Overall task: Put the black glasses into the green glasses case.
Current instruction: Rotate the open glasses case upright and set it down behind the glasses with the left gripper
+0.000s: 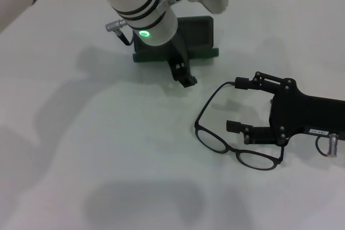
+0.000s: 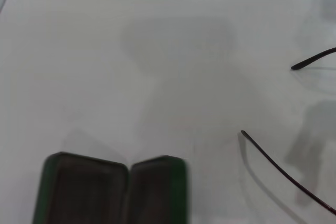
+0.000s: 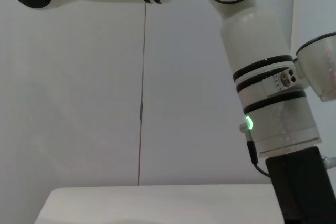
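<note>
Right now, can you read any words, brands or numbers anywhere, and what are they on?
None can be read.
White label on the right claw's black body: print too small.
Green glasses case, open: no lettering visible.
Black glasses: no marking visible.

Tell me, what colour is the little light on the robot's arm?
Green. The light glows on the left arm's wrist, clearest in the head view.

On the white worktop [image 1: 81,133], the right gripper [image 1: 237,104] hovered above the black glasses [image 1: 232,146], jaws apart; the left gripper [image 1: 186,79] hung before the open green glasses case [image 1: 199,39].
</note>
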You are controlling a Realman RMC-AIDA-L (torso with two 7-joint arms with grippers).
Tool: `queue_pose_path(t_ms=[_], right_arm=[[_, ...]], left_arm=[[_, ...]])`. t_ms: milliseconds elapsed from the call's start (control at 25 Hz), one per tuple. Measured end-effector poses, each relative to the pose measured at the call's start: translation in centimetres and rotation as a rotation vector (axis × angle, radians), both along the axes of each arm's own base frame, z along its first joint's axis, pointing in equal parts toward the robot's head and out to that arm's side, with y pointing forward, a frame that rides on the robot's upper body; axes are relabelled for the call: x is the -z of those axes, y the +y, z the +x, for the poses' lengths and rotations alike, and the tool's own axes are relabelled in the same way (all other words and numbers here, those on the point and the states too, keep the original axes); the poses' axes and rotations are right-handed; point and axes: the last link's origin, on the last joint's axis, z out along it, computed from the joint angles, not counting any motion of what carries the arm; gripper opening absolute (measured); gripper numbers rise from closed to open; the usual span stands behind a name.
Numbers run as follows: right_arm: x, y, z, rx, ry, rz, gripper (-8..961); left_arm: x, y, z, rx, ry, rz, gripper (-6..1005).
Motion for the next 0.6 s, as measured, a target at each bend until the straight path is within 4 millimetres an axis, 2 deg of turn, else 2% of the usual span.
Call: queue_pose_path(t_ms=[240,600], right_arm=[[0.0,0.0,0.0,-0.001,0.0,0.001,839],[0.3,0.3,-0.4,-0.003,-0.003,0.003,839]], left_arm=[[-0.6,1.0,0.5,0.006,-0.063,0.064,597],[-0.2,1.5,-0.5,0.001,-0.039,0.089,596]])
